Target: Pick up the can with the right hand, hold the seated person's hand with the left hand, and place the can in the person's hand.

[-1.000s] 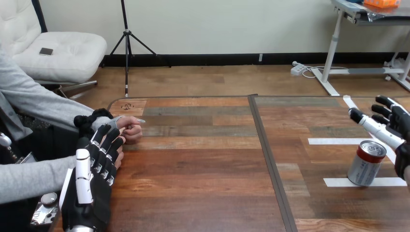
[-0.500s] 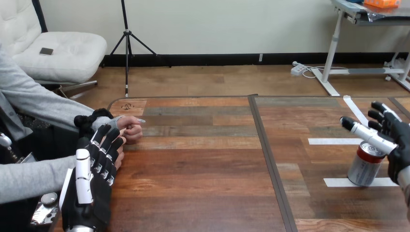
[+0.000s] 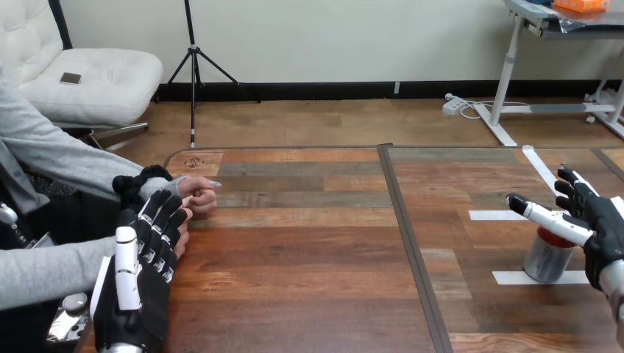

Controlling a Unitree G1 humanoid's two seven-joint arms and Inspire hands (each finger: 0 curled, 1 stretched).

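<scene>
Where visible, can (image 3: 545,259) beneath robot hand (image 3: 602,222).

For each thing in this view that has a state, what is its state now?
can: upright on the table, not lifted.
right hand: open, thumb across the can's top.
left hand: open, fingers straight, over the person's nearer hand.
person's farther hand: loosely closed, resting on the table.

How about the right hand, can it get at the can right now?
Probably yes. The right hand is open right beside the upright can, its thumb across the can's top, and nothing stands between them on the table.
</scene>
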